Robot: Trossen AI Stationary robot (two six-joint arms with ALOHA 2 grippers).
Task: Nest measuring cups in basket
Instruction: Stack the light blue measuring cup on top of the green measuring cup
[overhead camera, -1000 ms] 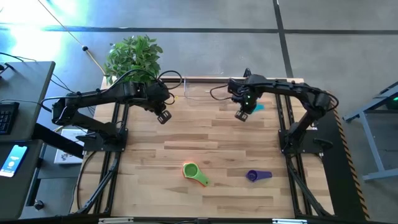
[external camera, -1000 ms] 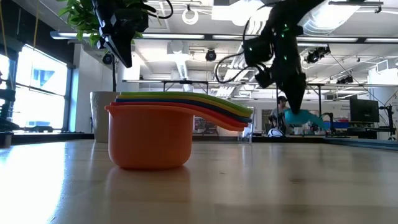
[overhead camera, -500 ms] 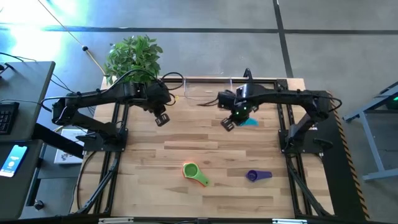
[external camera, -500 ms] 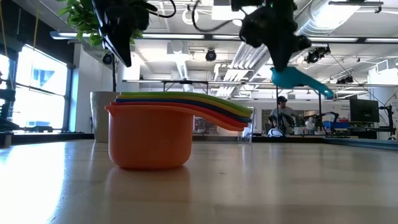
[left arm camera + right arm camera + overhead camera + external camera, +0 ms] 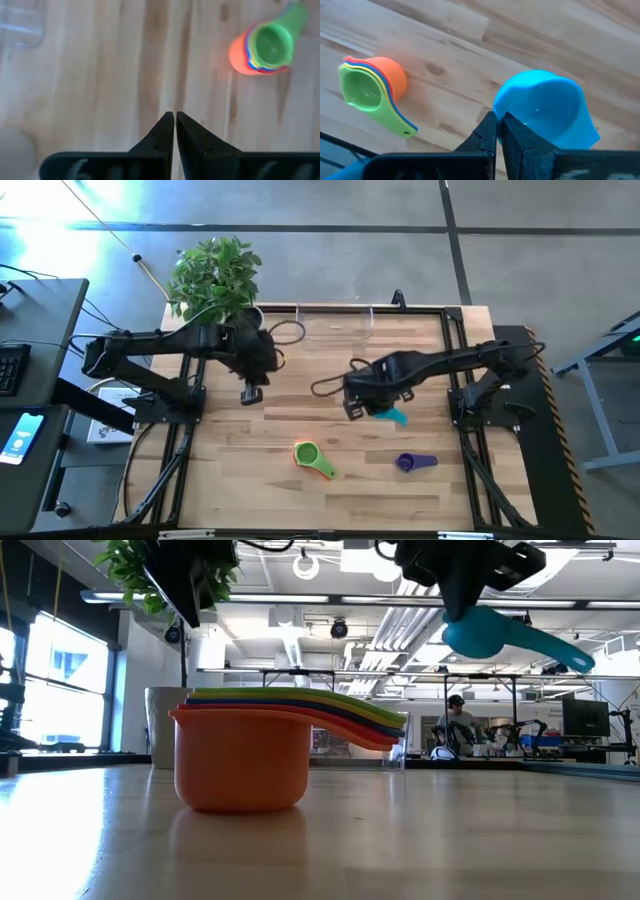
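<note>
A: What lies nearest the front of the table (image 5: 300, 500)?

B: A stack of nested cups (image 5: 312, 458), orange on the outside and green on top, handles fanned to one side. In the low view the stack (image 5: 262, 753) stands upright on the wood. To its right, well apart, a purple cup (image 5: 414, 463) sits alone.

A: And the right arm?

B: It reaches from its base on the right side toward the table's middle, forearm nearly level, wrist bent down. The right gripper (image 5: 365, 402) hangs above the wood, beyond the stack and a little to its right. Its fingers are pinched on the rim of the light blue cup (image 5: 545, 112), the pads nearly meeting over the thin wall. The low view shows that cup (image 5: 500, 635) well off the table, handle sloping down and away from the gripper.

A: The left arm?

B: It stretches from the left side toward the centre, wrist pointing down. The left gripper (image 5: 250, 392) hovers over bare wood, its fingers (image 5: 162, 136) pressed together with only a hairline between them, holding nothing. Its camera sees the stack (image 5: 262, 47) farther off.

A: Where is the basket?

B: At the far edge, the clear basket (image 5: 335, 325) stands with no cup in it. Left of it, on the table corner, is a leafy plant (image 5: 213, 272).
</note>
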